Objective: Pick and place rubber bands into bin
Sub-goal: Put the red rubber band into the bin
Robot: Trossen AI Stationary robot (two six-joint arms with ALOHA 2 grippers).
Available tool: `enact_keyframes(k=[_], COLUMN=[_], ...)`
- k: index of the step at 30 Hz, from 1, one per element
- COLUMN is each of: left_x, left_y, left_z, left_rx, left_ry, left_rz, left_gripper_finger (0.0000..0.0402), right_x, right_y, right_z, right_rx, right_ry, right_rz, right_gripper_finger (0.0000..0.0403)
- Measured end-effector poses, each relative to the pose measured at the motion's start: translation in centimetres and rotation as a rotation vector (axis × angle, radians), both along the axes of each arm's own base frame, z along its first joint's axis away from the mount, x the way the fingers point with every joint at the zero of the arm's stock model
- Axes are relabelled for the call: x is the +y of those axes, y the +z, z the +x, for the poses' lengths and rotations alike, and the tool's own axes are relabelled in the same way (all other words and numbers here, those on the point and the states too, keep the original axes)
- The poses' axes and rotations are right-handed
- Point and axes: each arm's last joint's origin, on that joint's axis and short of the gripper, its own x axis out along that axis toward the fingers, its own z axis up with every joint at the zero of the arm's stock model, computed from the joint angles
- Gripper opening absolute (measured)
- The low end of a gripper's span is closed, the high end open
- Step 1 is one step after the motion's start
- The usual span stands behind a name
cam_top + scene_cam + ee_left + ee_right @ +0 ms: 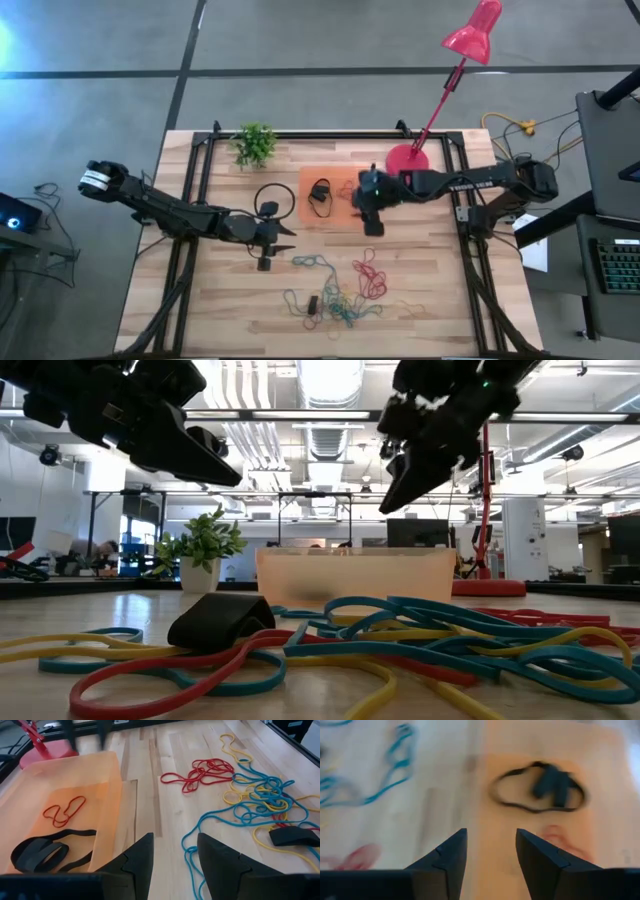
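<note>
The task is barely started. The shallow translucent orange plastic bin [338,222] sits in the upper middle of the high view on the pale wooden desk [200,310], and only two bands show inside it: a wide black rubber band [44,851] and a thin red rubber loop [64,810]. Most of the work is left. A tangle of thin blue, yellow, red and green rubber bands [336,293] lies on the desk in the lower middle of the high view, well apart from the bin, with a separate red cluster [201,772] and a short black band [293,836] among them.

The right gripper [371,216] hangs over the bin's right edge, its jaws apart and holding nothing, so a drop looks just done. The left gripper [277,241] hovers left of the bin, close to its lower left corner, its jaws also parted and empty.
</note>
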Motion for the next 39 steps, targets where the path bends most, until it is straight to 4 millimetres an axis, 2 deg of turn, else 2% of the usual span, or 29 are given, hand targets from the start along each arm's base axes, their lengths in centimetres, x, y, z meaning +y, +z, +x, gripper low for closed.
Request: enact_keyframes(k=[9, 14, 24, 33, 39], left_x=[0.1, 0.1, 0.1, 0.1, 0.1], left_y=[-0.3, -0.2, 0.0, 0.0, -0.1], left_z=[-0.1, -0.1, 0.0, 0.0, 0.0], left_rx=[0.006, -0.009, -0.024, -0.022, -0.02], left_ry=[0.014, 0.012, 0.011, 0.01, 0.01], left_rz=[0.025, 0.025, 0.022, 0.022, 0.023], left_gripper_finger=[0.0137, 0.0137, 0.0137, 0.0137, 0.0137], right_x=[6.8, 8.7, 8.3, 8.3, 9.1], right_y=[-2.0, -3.8, -6.5, -7.1, -7.5], right_z=[-0.6, -1.0, -2.7, -3.1, -3.4], right_rx=[0.069, 0.008, 0.159, 0.168, 0.148], right_ry=[0.125, 0.15, 0.028, 0.065, 0.167], right_rz=[0.082, 0.126, 0.087, 0.083, 0.118], right_gripper_finger=[0.0136, 0.0126, 0.0105, 0.0096, 0.0102])
